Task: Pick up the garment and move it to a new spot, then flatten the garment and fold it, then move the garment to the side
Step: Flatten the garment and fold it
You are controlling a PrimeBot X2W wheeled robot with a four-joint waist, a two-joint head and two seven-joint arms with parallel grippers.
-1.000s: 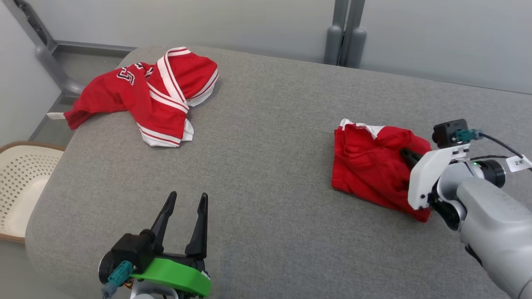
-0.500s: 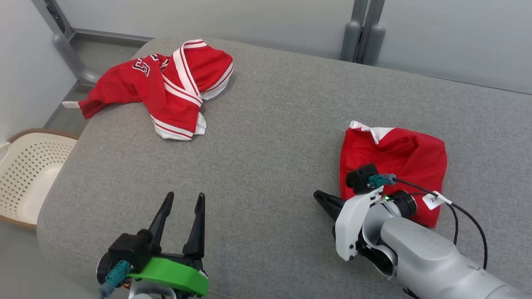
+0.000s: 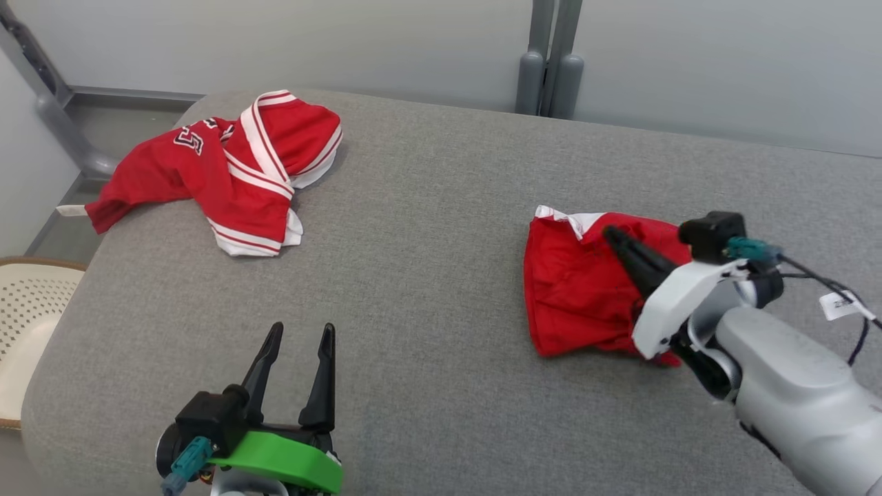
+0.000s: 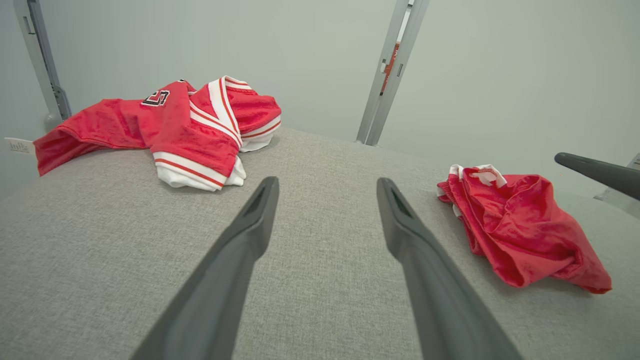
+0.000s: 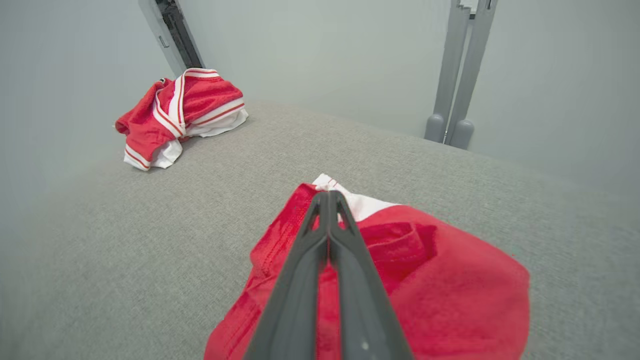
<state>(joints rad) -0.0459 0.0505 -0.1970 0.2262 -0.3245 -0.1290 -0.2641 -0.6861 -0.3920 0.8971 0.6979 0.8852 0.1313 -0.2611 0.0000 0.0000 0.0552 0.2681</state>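
Grey woven upholstery (image 3: 441, 241) with rounded edges spreads wide, backed by a smooth pale wall (image 3: 344, 41) and two rounded grey posts (image 3: 548, 76). Two red pieces of clothing lie on it, well apart. The garment (image 3: 227, 165), a crumpled jersey of soft, slightly shiny cloth with white bands edged in red stripes, sits at the far left corner, one end drooping over the edge. Black white-outlined characters peek from a fold. On the right lies a smaller plain red garment (image 3: 575, 296), rumpled, with white trim at its far corner. One perforated cream basket (image 3: 27, 310) stands beyond the left edge. Of two grippers, the left gripper (image 3: 300, 331) has its dark tapered fingers spread, holding nothing. The right gripper (image 3: 613, 235) hangs above the smaller garment, fingers pressed together, with no cloth between them.
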